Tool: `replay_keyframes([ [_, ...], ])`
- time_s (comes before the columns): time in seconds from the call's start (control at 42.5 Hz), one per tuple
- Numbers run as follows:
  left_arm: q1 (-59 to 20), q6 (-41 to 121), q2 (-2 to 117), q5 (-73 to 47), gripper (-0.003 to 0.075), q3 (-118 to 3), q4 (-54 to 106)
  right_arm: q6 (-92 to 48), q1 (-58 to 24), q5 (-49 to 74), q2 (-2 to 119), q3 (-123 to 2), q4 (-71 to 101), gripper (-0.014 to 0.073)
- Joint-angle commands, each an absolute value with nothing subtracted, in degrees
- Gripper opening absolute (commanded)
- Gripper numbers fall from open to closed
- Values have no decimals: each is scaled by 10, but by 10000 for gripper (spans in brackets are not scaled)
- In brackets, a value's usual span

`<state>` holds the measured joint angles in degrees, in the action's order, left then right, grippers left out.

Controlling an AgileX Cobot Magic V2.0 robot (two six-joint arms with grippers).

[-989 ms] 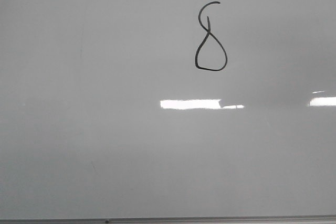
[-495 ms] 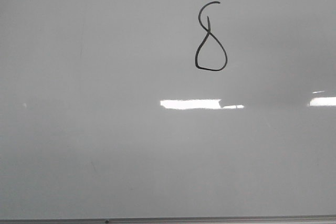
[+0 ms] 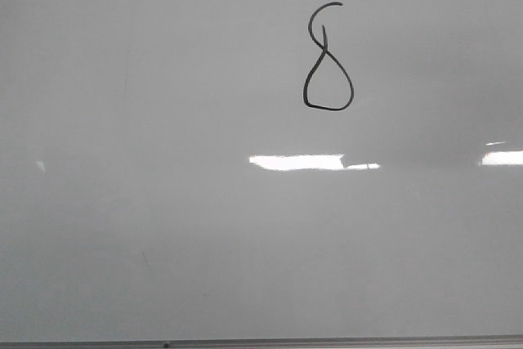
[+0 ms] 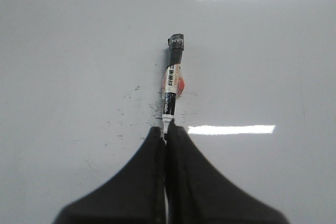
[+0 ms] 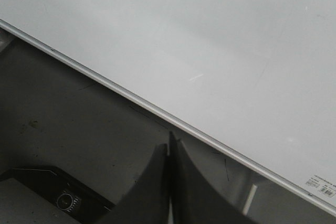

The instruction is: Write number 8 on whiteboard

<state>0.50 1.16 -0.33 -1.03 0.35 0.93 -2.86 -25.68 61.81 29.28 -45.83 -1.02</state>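
The number 8 (image 3: 328,59) stands in thin black ink on the upper middle of the whiteboard (image 3: 163,226), with a wide lower loop and a hooked, unclosed upper loop. No arm shows in the front view. In the left wrist view my left gripper (image 4: 167,132) is shut over the whiteboard (image 4: 63,51). A black marker (image 4: 172,85) with a white label lies just beyond its fingertips, its white nib end meeting them in the picture. My right gripper (image 5: 169,145) is shut and empty, hovering over the dark table (image 5: 68,114) beside the board's frame (image 5: 131,98).
Small black ink specks (image 4: 128,98) dot the board around the marker. Bright light reflections (image 3: 296,162) cross the board. The thin grey frame edge (image 3: 327,341) runs along the near side. A black device with a round dial (image 5: 65,200) sits on the table off the board.
The 8 and the board look the same. A small bright glint has appeared near the board's left edge in the front view.
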Motion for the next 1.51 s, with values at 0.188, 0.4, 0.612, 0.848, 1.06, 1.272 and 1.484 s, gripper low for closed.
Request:
replay_keyframes([
  [0.188, -1, 11, -13, 40, -21, 12, 15, -31, -253, 585, 295, -470, -13, -69],
  [0.4, -1, 11, -11, 40, -21, 12, 15, -31, -253, 585, 295, -470, -13, -69],
  [0.612, -1, 11, -11, 40, -21, 12, 15, -31, -253, 585, 295, -470, -13, -69],
  [0.848, -1, 11, -11, 40, -21, 12, 15, -31, -253, 585, 295, -470, -13, -69],
  [1.06, -1, 11, -10, 40, -21, 12, 15, -31, -208, 510, 228, -403, -17, -69],
  [1.272, 0, 11, -10, 40, -21, 12, 15, -31, -107, 298, 107, -254, -13, -69],
  [1.484, 0, 11, -10, 40, -21, 12, 15, -31, -25, 147, 24, -117, -13, -69],
])
